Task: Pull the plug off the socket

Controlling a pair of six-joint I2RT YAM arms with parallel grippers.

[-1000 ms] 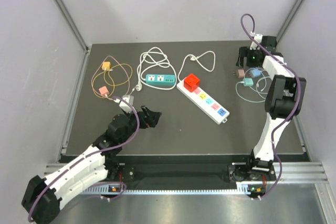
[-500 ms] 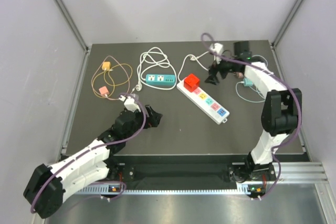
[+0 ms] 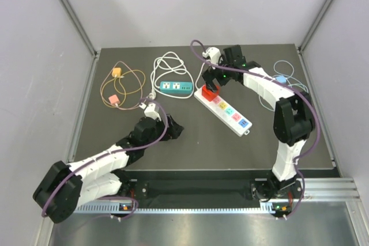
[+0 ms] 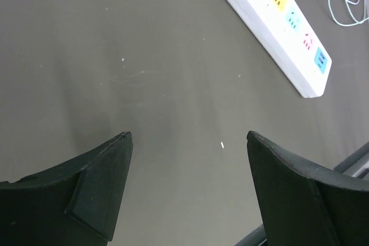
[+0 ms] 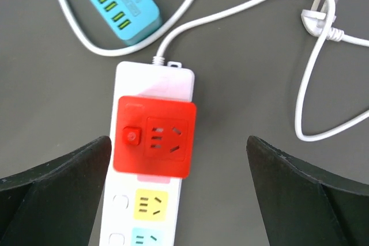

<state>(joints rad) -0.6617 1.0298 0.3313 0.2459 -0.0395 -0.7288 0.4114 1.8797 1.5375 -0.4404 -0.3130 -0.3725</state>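
The right jaws stand wide open. Their two dark fingers [image 5: 55, 185] sit to either side of the red plug [image 5: 154, 136], and neither one touches it. The plug lies between them, slightly nearer the left finger in the wrist view.

It is a squarish red block with rounded corners. Its top face carries a small round button on one side and a set of socket slots beside that. It sits plugged into the end position of the white power strip [image 5: 154, 79], right next to where the strip's white cord [image 5: 242, 4] comes out. The slotted face points straight up from the counter [image 3: 190, 142]. A pink outlet [image 5: 151, 204] is the next one along the strip.

From above, the strip [image 3: 229, 113] lies flat with its long axis on a diagonal, from the far middle of the counter towards the near right. The red plug [image 3: 209, 92] is at its far end, partly covered by the right arm's wrist.

The left jaws are also open and hold nothing, their fingers [image 4: 95, 185] spread over bare dark counter. They are well apart from the strip, whose near end shows in the upper right of that wrist view.

A teal power strip [image 3: 176, 88] with a coiled white cable lies just left of the red plug. An orange cable [image 3: 122, 87] lies further left.
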